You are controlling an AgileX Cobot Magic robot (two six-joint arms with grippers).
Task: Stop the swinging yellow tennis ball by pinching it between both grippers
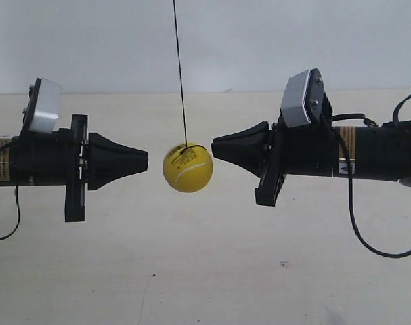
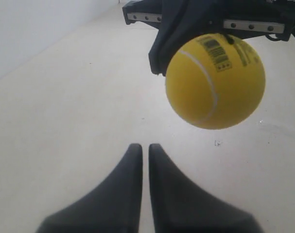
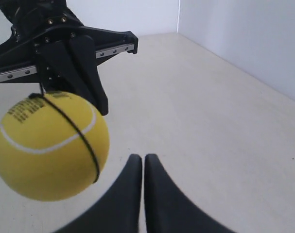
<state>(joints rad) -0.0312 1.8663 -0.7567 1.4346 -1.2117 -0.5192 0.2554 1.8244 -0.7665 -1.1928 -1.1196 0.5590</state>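
The yellow tennis ball (image 1: 187, 167) is hung on a thin black string (image 1: 180, 74) between two horizontal arms, well clear of the pale surface (image 1: 205, 271) below. The arms are set nose to nose on roughly one line, presumably so that the ball can be trapped from opposite sides. The tip of the arm at the exterior view's left (image 1: 144, 161) is kept just apart from the ball. The tip of the arm at the exterior view's right (image 1: 214, 144) is seen at the ball's upper edge, and contact cannot be confirmed.

The left gripper (image 2: 142, 146) is closed to a thin slit with nothing held, and so is the right gripper (image 3: 139, 157). Each pair of fingers is judged to be closed to form one blunt pushing nose.

As a sphere, the ball has no long axis. The string's attachment is at the top. The barcode label (image 2: 215, 51) is turned upward toward the left wrist camera, and the black band (image 3: 77, 136) is wrapped over the crown toward the right one.
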